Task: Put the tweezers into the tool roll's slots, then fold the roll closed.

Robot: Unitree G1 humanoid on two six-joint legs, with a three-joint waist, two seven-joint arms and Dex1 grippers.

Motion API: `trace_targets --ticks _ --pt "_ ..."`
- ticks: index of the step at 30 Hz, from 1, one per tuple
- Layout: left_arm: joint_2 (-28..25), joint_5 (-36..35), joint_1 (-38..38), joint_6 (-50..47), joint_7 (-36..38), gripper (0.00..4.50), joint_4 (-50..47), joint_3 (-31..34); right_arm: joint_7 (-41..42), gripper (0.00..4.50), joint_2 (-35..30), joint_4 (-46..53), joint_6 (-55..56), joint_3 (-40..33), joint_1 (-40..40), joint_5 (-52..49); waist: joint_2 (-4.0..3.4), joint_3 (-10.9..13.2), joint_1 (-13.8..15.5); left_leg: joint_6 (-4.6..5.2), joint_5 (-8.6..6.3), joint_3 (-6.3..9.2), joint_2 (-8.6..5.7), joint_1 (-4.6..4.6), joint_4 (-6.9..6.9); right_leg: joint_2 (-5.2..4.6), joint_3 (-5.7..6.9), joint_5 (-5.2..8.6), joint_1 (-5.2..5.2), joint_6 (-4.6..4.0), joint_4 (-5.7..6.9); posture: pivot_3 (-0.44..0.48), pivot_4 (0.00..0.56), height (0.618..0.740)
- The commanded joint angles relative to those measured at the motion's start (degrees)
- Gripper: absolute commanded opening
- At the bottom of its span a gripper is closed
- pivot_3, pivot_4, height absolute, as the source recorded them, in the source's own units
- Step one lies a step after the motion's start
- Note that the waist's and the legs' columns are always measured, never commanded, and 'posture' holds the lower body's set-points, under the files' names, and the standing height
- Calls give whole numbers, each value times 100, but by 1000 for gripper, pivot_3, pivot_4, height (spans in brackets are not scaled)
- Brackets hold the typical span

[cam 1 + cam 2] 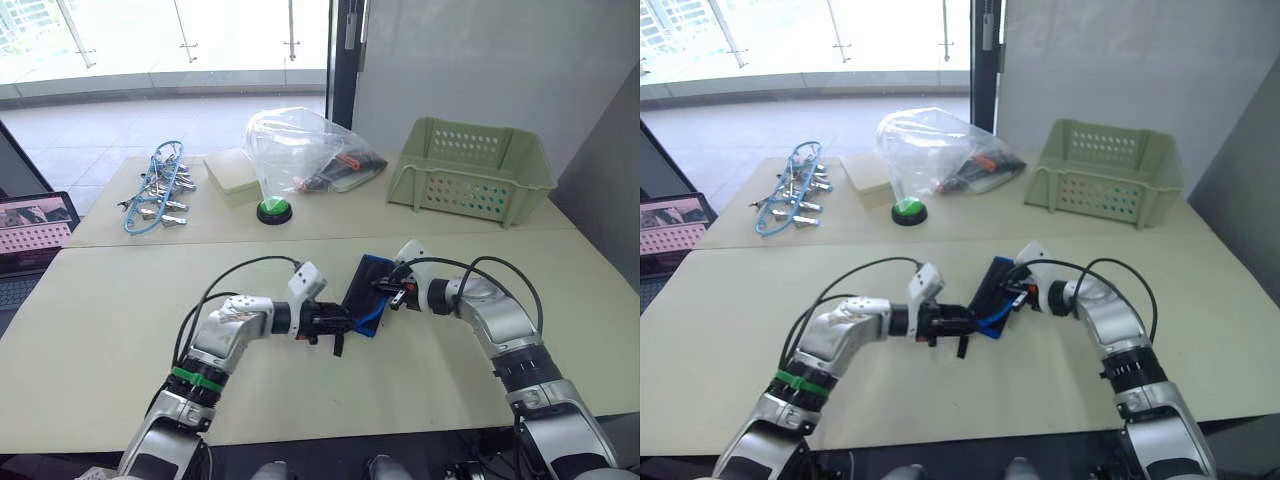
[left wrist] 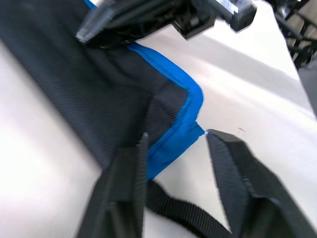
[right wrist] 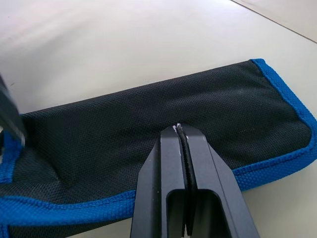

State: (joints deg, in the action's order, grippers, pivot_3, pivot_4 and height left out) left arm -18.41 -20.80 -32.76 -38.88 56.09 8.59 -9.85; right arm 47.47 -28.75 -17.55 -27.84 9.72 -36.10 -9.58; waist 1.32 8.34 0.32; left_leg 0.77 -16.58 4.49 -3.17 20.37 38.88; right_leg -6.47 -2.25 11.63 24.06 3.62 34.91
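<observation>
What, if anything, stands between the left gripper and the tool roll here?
Nothing visible does. The left gripper is open right at the tool roll, one finger over the blue-edged corner. The right gripper is shut on the fabric.

The folded tool roll (image 3: 163, 129) hides its slots and any tweezers; the bag's (image 1: 300, 150) contents are unclear.

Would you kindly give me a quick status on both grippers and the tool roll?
Left gripper open at the tool roll's blue-edged corner. Right gripper shut on the roll's fabric. Roll folded, tweezers not visible. Table around it clear.
</observation>
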Motion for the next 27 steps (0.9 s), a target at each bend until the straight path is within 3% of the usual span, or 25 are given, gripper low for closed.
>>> trace_targets --ticks 1,3,12,18,23,27 --pt "-81 -482 -244 131 244 3227 -275 503 0 0 -72 -336 -216 159 195 254 0 0 4 0 0 0 0 0 0 0 0 0 0 0 0 0 150 740" --pt "48 -459 -322 324 171 3055 -174 518 19 0 -63 -298 -185 152 241 228 0 0 12 0 0 1 -1 -1 0 -1 1 0 -2 0 -1 0 150 740" --pt "743 177 -471 1029 -11 97 641 -199 -1 0 18 -173 -43 -24 381 89 1 0 15 0 0 -2 -2 1 0 -1 -1 0 -2 0 -3 0 150 740" --pt "961 679 -265 1411 -198 24 1632 -531 313 0 23 118 442 -421 436 -262 1 0 14 1 -1 -2 -3 2 0 -1 0 0 -1 0 -4 0 150 740" --pt "971 772 -76 1441 -230 24 1848 -558 500 0 201 210 542 -1012 376 -891 1 0 -13 2 -1 -4 -1 7 0 0 -2 0 5 0 -3 0 150 740" --pt "845 868 4 1445 -206 24 1815 -613 526 0 423 114 430 -1039 435 -1021 1 0 -43 3 -2 -3 1 5 0 1 -3 0 4 0 -1 0 150 740"
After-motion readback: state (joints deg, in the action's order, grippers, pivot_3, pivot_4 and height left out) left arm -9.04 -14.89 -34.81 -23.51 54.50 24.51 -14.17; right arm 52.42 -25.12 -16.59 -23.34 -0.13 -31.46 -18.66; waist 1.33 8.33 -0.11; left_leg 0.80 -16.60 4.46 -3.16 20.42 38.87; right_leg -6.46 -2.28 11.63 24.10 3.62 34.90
